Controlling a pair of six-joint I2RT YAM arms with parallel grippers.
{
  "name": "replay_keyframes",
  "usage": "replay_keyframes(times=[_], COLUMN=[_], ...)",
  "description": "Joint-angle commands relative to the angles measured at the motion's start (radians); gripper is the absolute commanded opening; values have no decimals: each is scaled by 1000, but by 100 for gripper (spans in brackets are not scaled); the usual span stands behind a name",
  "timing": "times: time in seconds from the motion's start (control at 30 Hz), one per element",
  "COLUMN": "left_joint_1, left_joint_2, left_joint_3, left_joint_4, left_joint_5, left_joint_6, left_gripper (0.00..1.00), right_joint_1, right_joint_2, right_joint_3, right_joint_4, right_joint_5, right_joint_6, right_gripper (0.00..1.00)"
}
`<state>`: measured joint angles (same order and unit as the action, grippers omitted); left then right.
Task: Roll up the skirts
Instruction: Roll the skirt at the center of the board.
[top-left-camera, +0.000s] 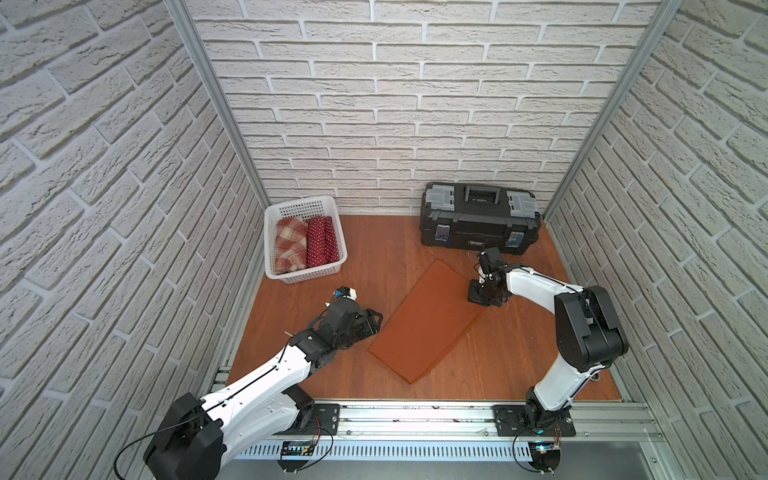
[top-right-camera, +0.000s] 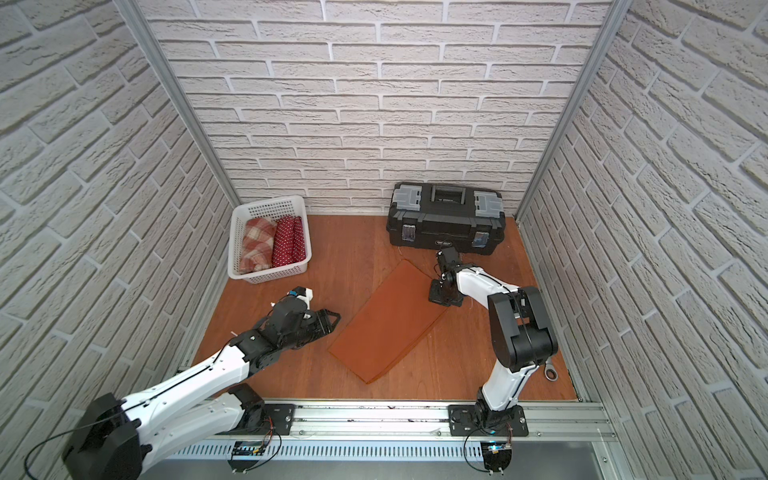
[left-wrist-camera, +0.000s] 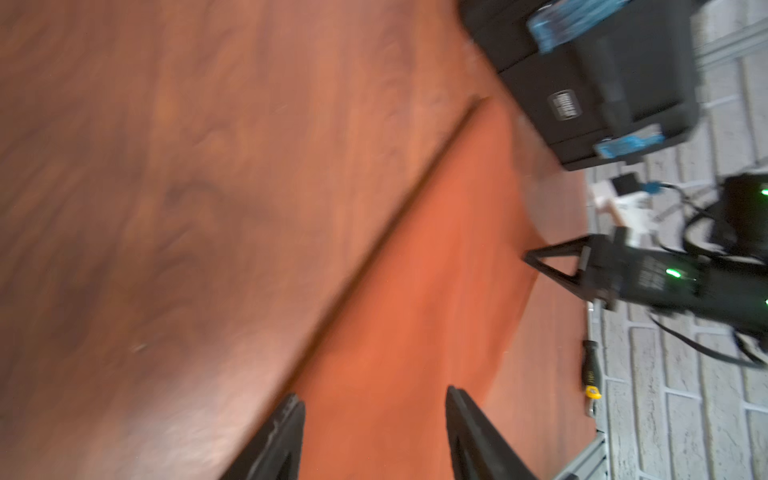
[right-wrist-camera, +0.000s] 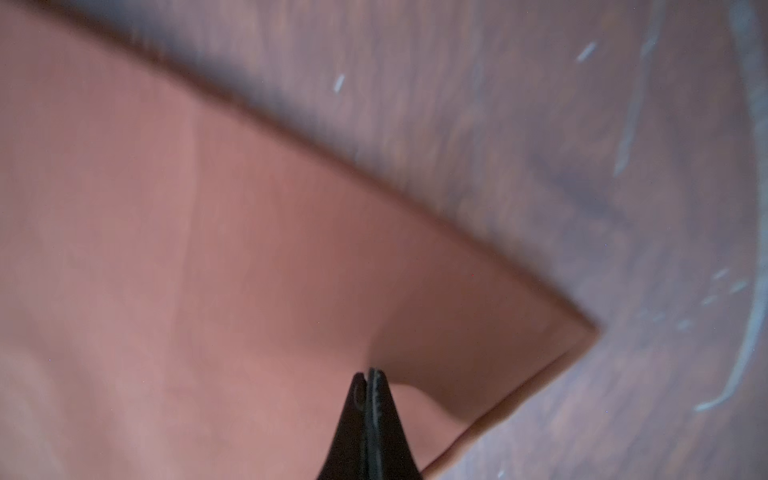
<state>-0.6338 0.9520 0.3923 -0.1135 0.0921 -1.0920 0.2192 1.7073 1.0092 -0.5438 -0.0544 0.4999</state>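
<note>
Left gripper (left-wrist-camera: 374, 411) stands spread at the left edge of the flat rust-orange skirt (top-left-camera: 424, 320) at mid-frame on the desk (top-left-camera: 374, 249); right gripper (right-wrist-camera: 368, 376) pressed together at its right corner; farther back, upper left, plaid skirt (top-left-camera: 289, 245) and polka-dot skirt (top-left-camera: 320, 243) lie rolled in the white basket (top-left-camera: 309, 272).

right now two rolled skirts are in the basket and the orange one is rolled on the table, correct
Not rolled: the orange skirt lies flat on the table, as both top views show. The plaid skirt and dotted skirt are rolled in the basket.
</note>
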Motion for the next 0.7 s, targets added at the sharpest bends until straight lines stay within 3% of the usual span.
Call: replay_keyframes(times=[0.0, 0.2, 0.33, 0.5, 0.67], left_joint_1=[41, 42, 30, 5, -16], left_joint_2=[25, 160, 204, 154, 124], left_joint_3=[-78, -84, -61, -67, -82], left_joint_4=[22, 177, 92, -54, -63], left_joint_5=[112, 213, 252, 266, 291], left_joint_6=[11, 14, 55, 82, 88], left_gripper=[59, 62, 60, 54, 50], right_joint_1=[98, 181, 182, 181, 189], right_joint_2=[-82, -113, -118, -85, -8], right_joint_3=[-52, -141, -164, -160, -136], right_joint_4=[-13, -3, 6, 29, 53], right_joint_5=[-4, 10, 27, 14, -19], right_joint_6=[17, 35, 37, 31, 13], right_gripper=[7, 9, 9, 9, 8])
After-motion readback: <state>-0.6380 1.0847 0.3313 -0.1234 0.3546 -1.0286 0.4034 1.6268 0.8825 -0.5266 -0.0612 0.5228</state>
